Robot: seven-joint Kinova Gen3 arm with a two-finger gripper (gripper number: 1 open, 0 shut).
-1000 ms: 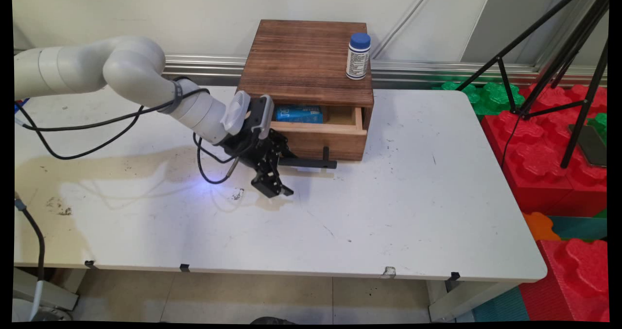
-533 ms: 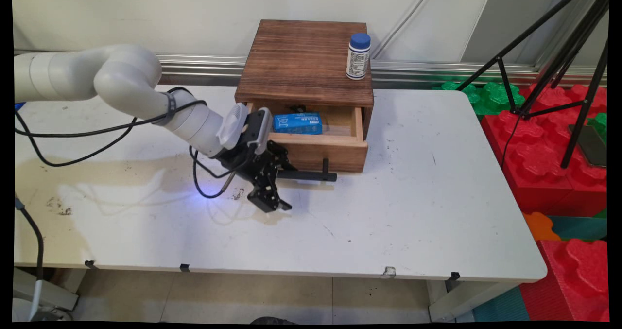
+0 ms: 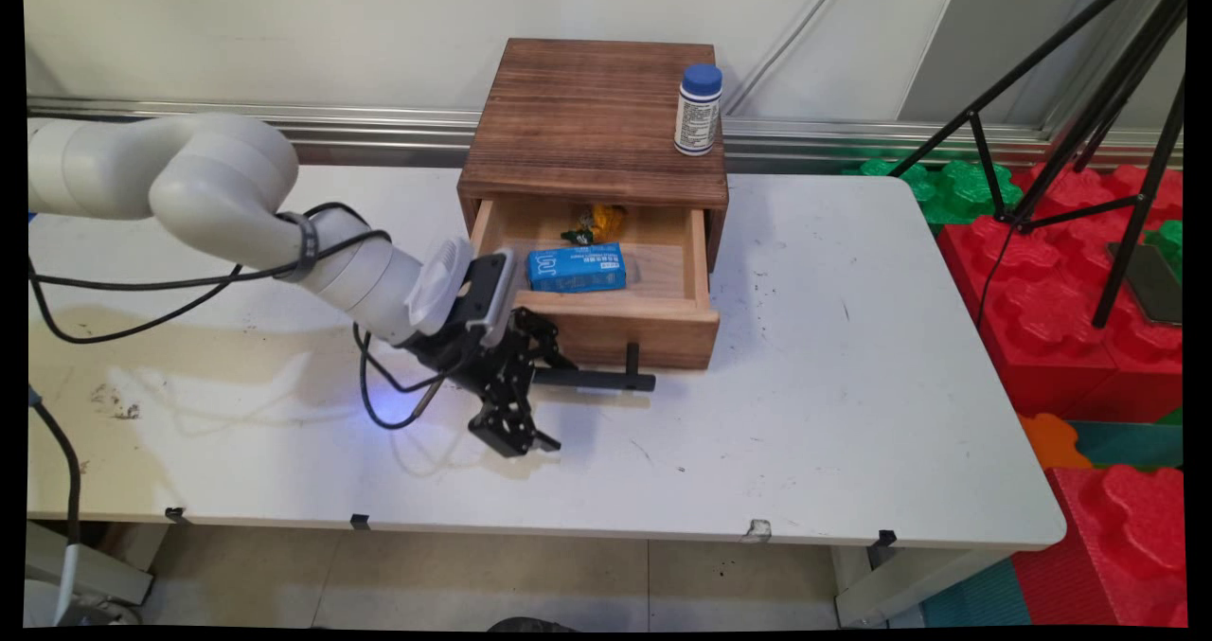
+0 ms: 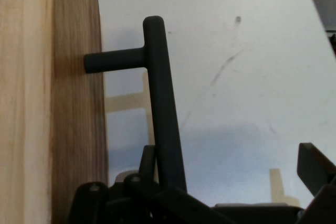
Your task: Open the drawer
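- Plainly, the wooden drawer stands pulled well out of its dark wooden cabinet, with most of its floor showing. The cabinet sits at the middle of the table's far edge, and the drawer front reaches toward the table's middle.
- A black T-bar handle juts from the drawer front. In the hand view its bar runs up from the linkage, with the stem joining the wood on the left.
- The gripper is spread wide and grips nothing. One finger lies hooked along the bar on the drawer side, while the other hangs well apart, low over the table toward its near edge.
- My reading is that the drawer is open enough for its contents to be reached from above, and the hooked finger is the only contact with it.
- A blue box lies flat in the drawer toward the front left. A small yellow-and-green thing sits at the back; I cannot tell what it is.
- A white bottle with a blue cap stands upright on the cabinet's top, at its right edge, about midway front to back.
- The arm and its black cables cross the table's left half, beside the drawer's left wall.
- Past the table's right edge are red foam blocks and a black tripod, both well apart from the drawer.
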